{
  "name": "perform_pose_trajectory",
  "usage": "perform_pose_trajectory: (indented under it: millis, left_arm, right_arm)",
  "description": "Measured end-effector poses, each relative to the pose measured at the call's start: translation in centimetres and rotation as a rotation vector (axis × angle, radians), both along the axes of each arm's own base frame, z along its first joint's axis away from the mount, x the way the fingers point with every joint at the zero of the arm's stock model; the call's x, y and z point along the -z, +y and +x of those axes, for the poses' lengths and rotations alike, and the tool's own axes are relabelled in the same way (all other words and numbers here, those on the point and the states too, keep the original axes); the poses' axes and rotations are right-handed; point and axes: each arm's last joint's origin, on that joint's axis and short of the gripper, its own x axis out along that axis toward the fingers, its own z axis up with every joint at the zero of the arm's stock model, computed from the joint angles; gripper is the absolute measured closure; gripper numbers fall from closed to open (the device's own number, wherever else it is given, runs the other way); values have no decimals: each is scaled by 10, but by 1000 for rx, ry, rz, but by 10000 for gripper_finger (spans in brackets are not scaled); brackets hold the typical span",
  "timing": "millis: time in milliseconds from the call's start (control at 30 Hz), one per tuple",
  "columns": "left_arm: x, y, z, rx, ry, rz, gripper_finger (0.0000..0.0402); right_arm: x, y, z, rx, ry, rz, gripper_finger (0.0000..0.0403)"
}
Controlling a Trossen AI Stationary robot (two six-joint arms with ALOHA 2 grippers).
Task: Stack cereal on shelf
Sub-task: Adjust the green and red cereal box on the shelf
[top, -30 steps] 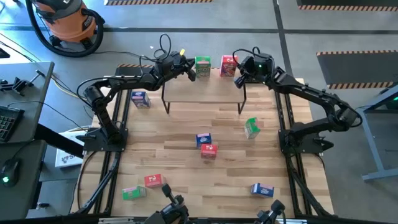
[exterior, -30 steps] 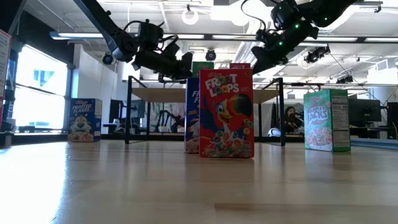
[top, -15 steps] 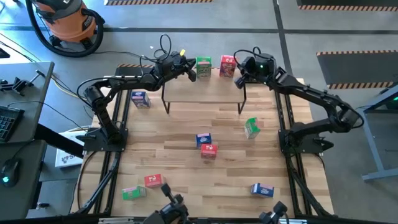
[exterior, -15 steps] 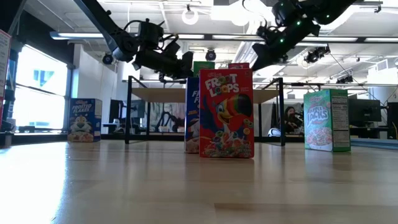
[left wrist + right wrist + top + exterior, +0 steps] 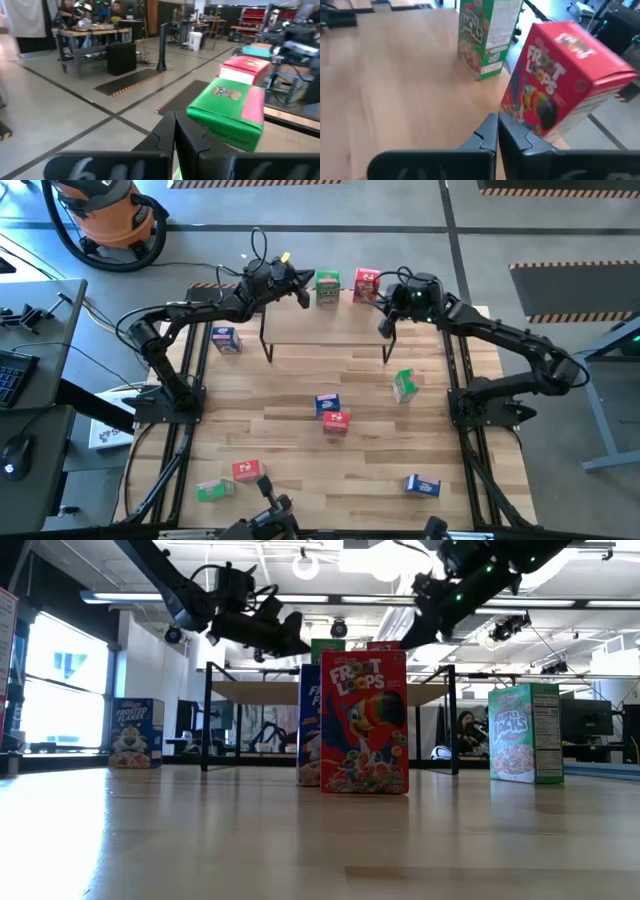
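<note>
The shelf (image 5: 325, 330) stands at the table's far middle on black legs. A green cereal box (image 5: 326, 287) and a red one (image 5: 366, 283) stand side by side on its far part. My left gripper (image 5: 301, 290) hovers shut just left of the green box (image 5: 227, 110), apart from it. My right gripper (image 5: 386, 304) hovers shut just right of the red box (image 5: 560, 80), its tips close before the box's lower corner. The other boxes stand scattered on the tabletop.
On the table stand a blue box (image 5: 224, 338) left of the shelf, a green box (image 5: 404, 385), a blue (image 5: 327, 404) and red (image 5: 336, 421) pair at the middle, and red (image 5: 246, 470), green (image 5: 210, 490) and blue (image 5: 422, 485) boxes near the front edge.
The left gripper has stayed about where it was, and the right has shifted a little at about the same height, still near the red box on the shelf. Both stay shut. The green and red boxes keep their places.
</note>
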Motion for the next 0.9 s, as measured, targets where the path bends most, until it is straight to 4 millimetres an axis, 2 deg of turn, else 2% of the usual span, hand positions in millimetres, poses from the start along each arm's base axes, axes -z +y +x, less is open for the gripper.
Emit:
perform_pose_trajectory:
  millis: [300,533,733,900]
  left_arm:
    - [4,-11,9,43,44,-4,401]
    - [5,-4,3,10,49,-6,401]
    - [6,4,-4,-14,53,-23,401]
    - [9,0,-1,45,85,-37,402]
  right_arm:
    - [15,-16,11,106,16,-10,403]
    - [16,-17,10,147,24,-20,403]
    - [10,-11,8,101,10,-15,403]
    - [5,3,11,13,15,-16,403]
